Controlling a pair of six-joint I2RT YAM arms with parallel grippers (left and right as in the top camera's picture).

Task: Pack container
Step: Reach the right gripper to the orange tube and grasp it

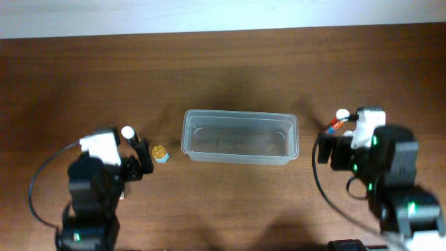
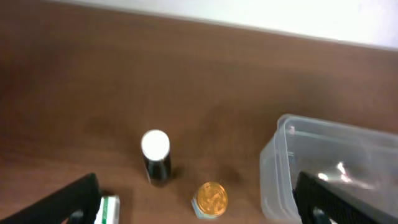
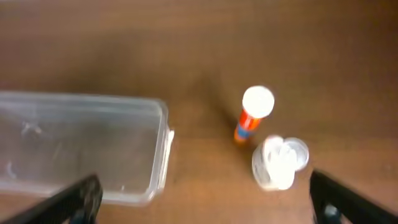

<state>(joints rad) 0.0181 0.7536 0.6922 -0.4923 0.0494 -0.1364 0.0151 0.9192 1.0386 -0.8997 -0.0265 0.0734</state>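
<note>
The clear plastic container (image 1: 188,137) lies empty at the table's middle; it also shows in the left wrist view (image 2: 271,169) and the right wrist view (image 3: 163,144). My left gripper (image 1: 143,163) (image 2: 199,211) is open, high over the table, with a small gold-lidded jar (image 1: 159,152) (image 2: 211,199) below its fingers. A dark bottle with a white cap (image 1: 127,132) (image 2: 155,157) stands just beyond. My right gripper (image 1: 325,150) (image 3: 211,208) is open and empty. An orange bottle with a white cap (image 1: 339,120) (image 3: 252,114) and a white jar (image 3: 278,162) stand ahead of it.
A small white-and-green box (image 2: 107,210) lies by my left gripper's left finger. The container's right end sits close to my right gripper's left finger. The table's far edge meets a pale wall (image 1: 223,14).
</note>
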